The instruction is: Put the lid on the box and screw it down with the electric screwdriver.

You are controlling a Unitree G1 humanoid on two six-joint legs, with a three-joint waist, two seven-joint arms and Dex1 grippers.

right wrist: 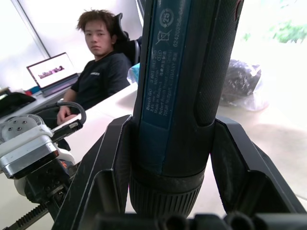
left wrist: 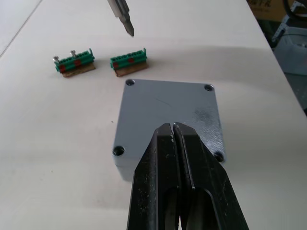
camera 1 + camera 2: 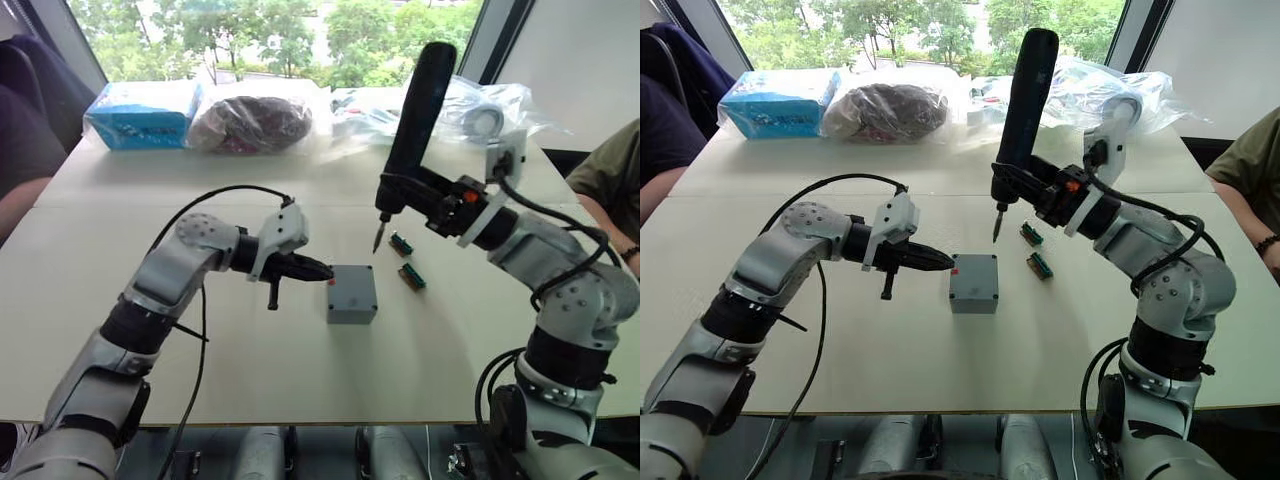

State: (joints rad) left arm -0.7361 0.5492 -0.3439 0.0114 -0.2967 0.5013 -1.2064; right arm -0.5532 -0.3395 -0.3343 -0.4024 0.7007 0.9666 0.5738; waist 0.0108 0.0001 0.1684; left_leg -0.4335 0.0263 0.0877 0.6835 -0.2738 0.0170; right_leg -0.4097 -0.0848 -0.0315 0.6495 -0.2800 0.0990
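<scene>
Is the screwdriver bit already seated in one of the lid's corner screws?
No, the electric screwdriver bit hangs above the table beyond the lid, clear of every corner screw.

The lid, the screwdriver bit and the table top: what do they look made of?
The lid: matte grey, probably moulded plastic, with an even dull surface and recessed corner screw holes. The bit: bare metal, silvery with a bright sheen. The table top: smooth off-white, likely laminate; its core is not visible.
</scene>
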